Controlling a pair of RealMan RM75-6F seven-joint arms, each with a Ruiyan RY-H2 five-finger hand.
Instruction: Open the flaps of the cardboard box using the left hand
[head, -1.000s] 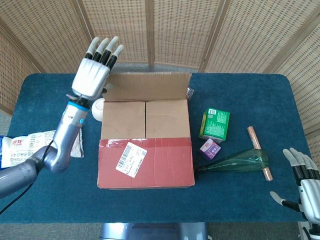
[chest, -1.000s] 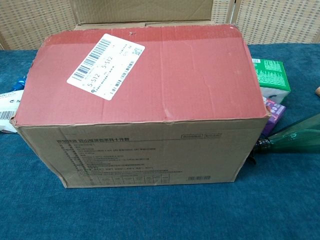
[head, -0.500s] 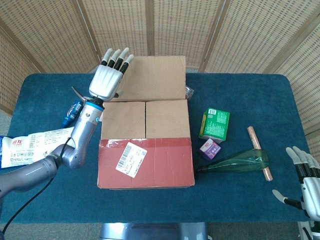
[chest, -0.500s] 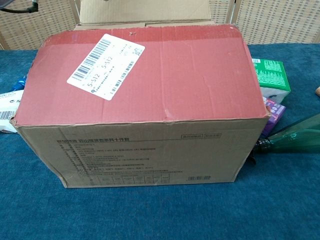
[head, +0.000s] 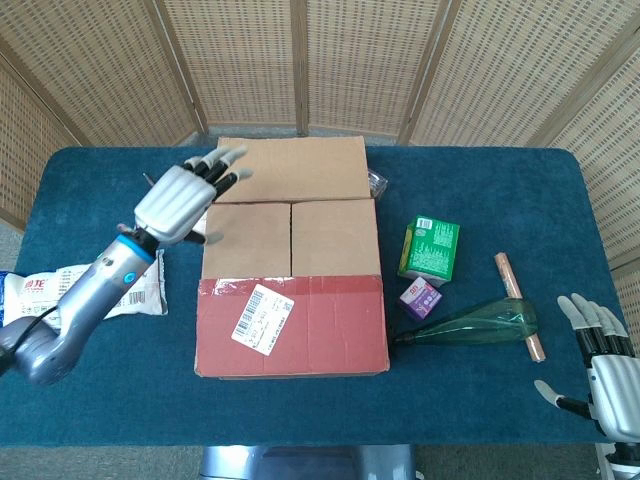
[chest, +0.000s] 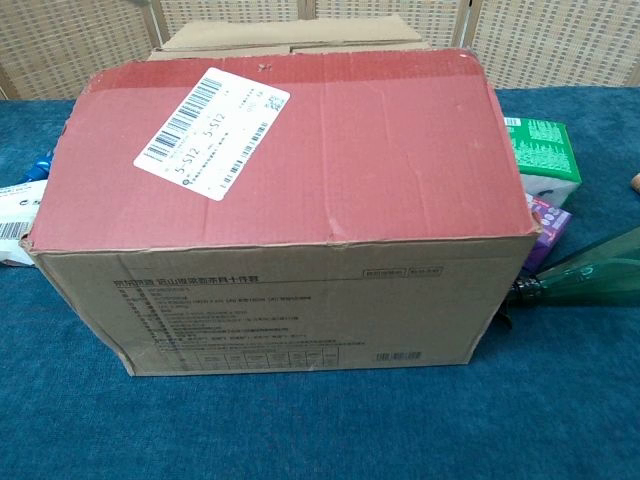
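Right of the left hand (head: 178, 200) (fingers spread) — cardboard box (head: 290, 300).

The left hand (head: 183, 195) hangs at the far left, palm down, fingers stretched out and apart. The right hand (head: 603, 362) (partly cut off) rests near right, fingers spread.
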